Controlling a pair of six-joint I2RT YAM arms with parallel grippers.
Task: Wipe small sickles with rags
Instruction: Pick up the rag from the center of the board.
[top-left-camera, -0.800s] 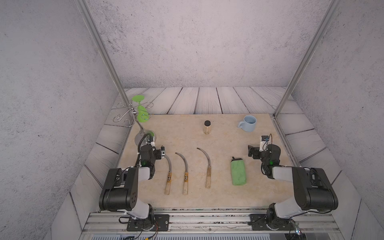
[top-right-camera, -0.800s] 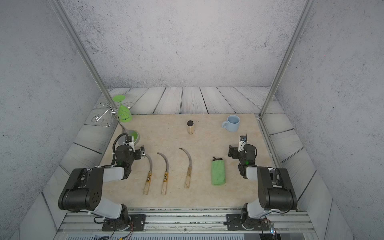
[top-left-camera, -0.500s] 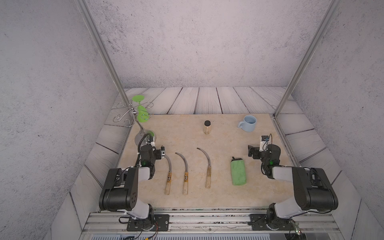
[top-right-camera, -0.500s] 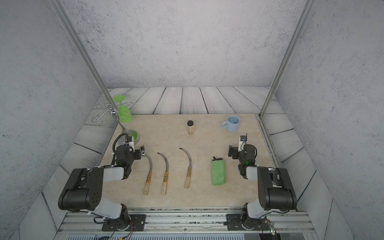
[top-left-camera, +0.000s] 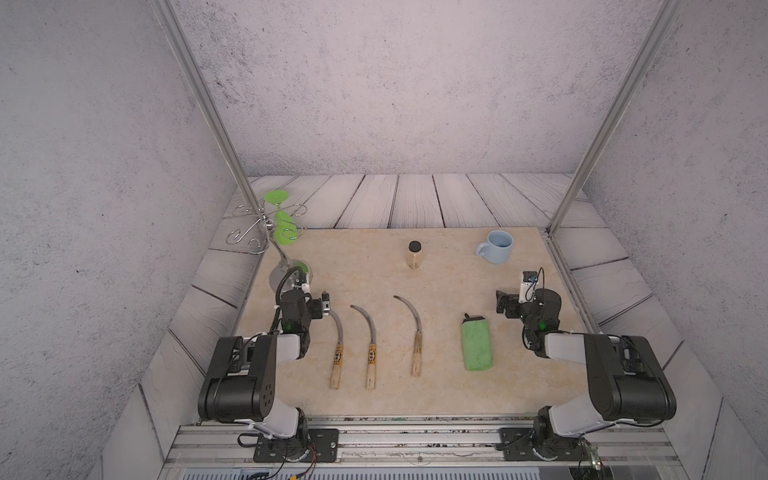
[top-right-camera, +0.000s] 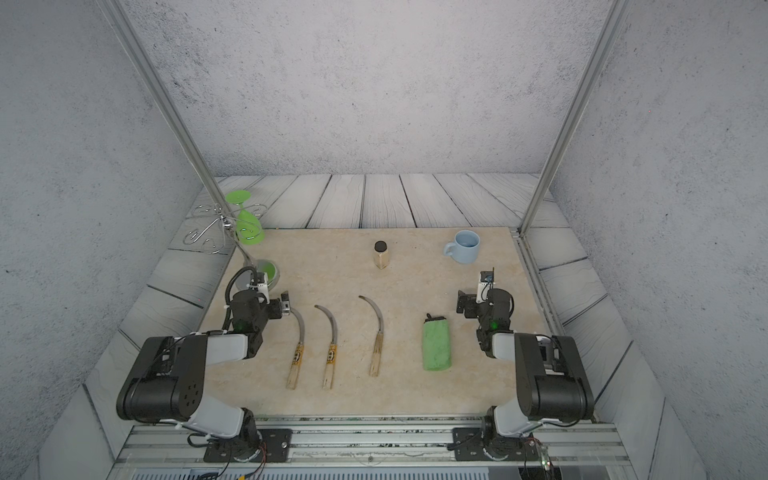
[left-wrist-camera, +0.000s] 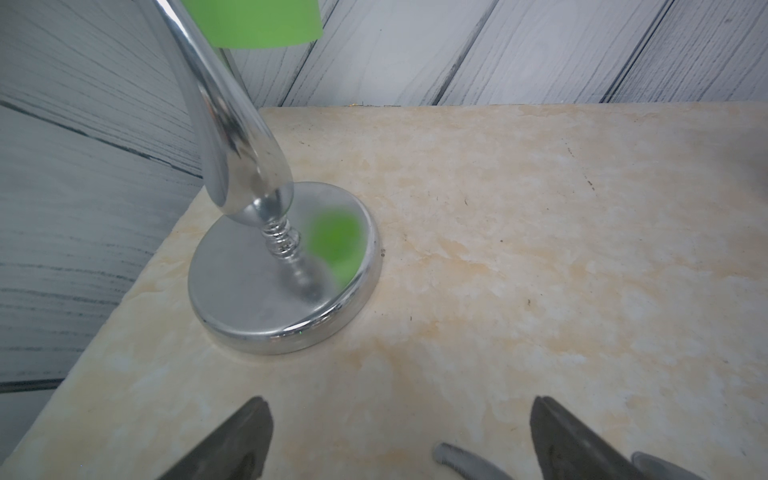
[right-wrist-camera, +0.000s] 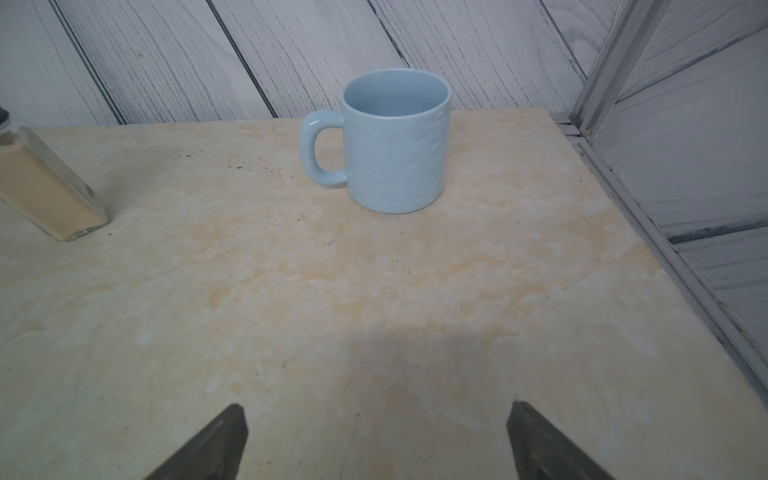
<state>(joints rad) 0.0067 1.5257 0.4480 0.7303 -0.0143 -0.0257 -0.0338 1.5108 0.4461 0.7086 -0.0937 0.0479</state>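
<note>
Three small sickles lie side by side on the beige mat in both top views: the left sickle (top-left-camera: 337, 353), the middle sickle (top-left-camera: 371, 353) and the right sickle (top-left-camera: 416, 345), with handles toward the front edge. The green rag (top-left-camera: 478, 345) lies flat to their right. My left gripper (top-left-camera: 307, 303) stands open low over the mat beside the left sickle's blade tip (left-wrist-camera: 457, 459), which shows between its fingers without touching them. My right gripper (top-left-camera: 523, 301) is open and empty just right of the rag's far end. The rag is out of both wrist views.
A chrome stand (top-left-camera: 286, 266) with a green goblet (top-left-camera: 284, 226) hanging on it rises at the back left, its base (left-wrist-camera: 282, 282) just ahead of my left gripper. A spice jar (top-left-camera: 414, 255) and a blue mug (right-wrist-camera: 395, 141) stand at the back. A metal rail (right-wrist-camera: 665, 249) borders the mat's right side.
</note>
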